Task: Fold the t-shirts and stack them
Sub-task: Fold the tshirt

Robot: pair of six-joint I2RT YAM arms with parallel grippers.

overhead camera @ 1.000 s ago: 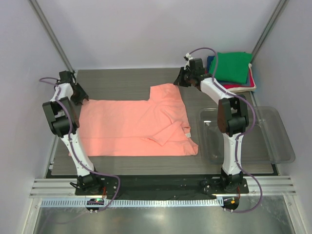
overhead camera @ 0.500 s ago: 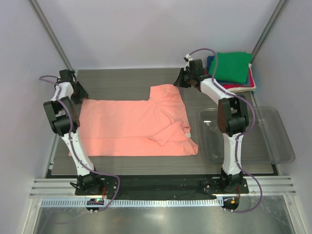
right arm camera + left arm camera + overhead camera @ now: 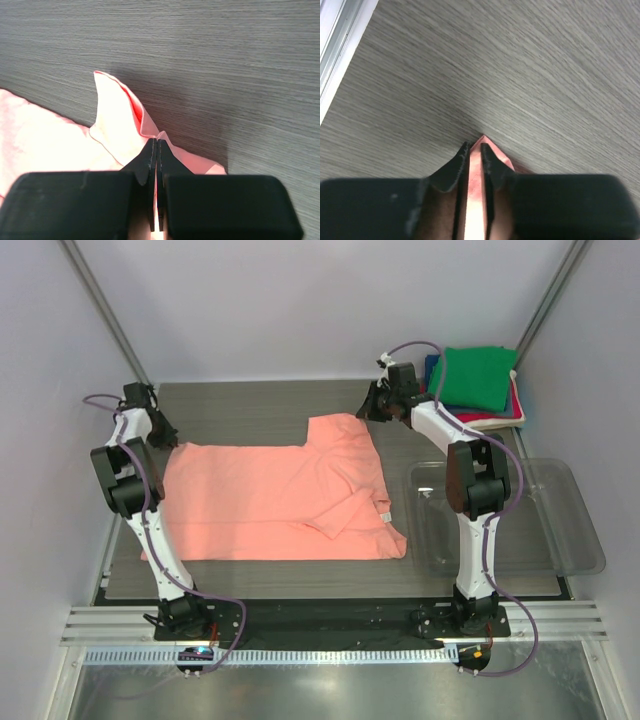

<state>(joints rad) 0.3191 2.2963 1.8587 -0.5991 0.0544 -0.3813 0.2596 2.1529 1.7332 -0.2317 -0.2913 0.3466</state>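
The table (image 3: 260, 405) carried the salmon t-shirt (image 3: 250, 505) spread flat, well apart from the folded stack (image 3: 475, 375) at its far right corner. The left hand (image 3: 475, 150) stood narrow on only the tip of the far hem corner. The right hand (image 3: 156, 145) pinched a thin fold at the shoulder. Bites that shallow could slip on lifting and would probably leave the fold crooked.

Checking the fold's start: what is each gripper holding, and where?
Both pinch the salmon-pink cotton t-shirt: left gripper its far left corner, right gripper its far right corner.
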